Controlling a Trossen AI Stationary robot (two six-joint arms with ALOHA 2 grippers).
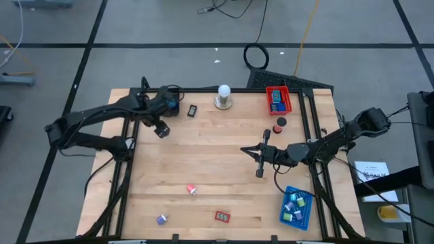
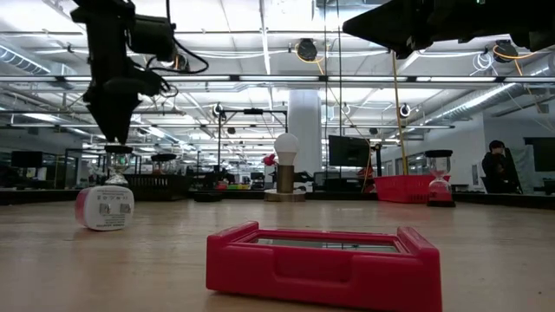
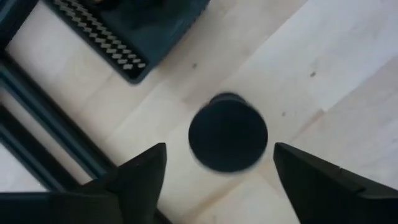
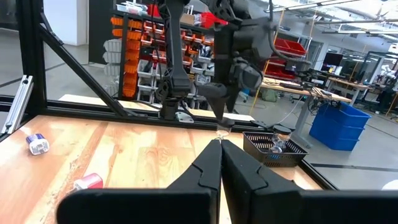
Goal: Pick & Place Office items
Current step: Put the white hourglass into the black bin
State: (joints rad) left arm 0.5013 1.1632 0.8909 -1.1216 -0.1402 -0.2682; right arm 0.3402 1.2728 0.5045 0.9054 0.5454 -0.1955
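My left gripper (image 3: pixel 219 149) is open and hangs near the table's far left (image 1: pixel 161 129), pointing down. Its fingers stand on either side of a black-capped sand timer (image 3: pixel 228 132) that stands on the wood below them; I see no touch. My right gripper (image 4: pixel 219 146) is shut on nothing and hovers over the table's right middle (image 1: pixel 254 152). Other office items lie loose on the table: a small black piece (image 1: pixel 192 110), a sand timer with red sand (image 1: pixel 280 124), a pink and white piece (image 1: pixel 192 190), a purple piece (image 1: pixel 162 219) and a flat red piece (image 1: pixel 222 216).
A black tray (image 3: pixel 124 31) lies close beside the left gripper at the far left. A red tray (image 1: pixel 278 99) holding blue pieces sits far right; a blue tray (image 1: pixel 296 207) with several pieces sits near right. The white ball on its grey base (image 1: pixel 223 97) stands at the far middle.
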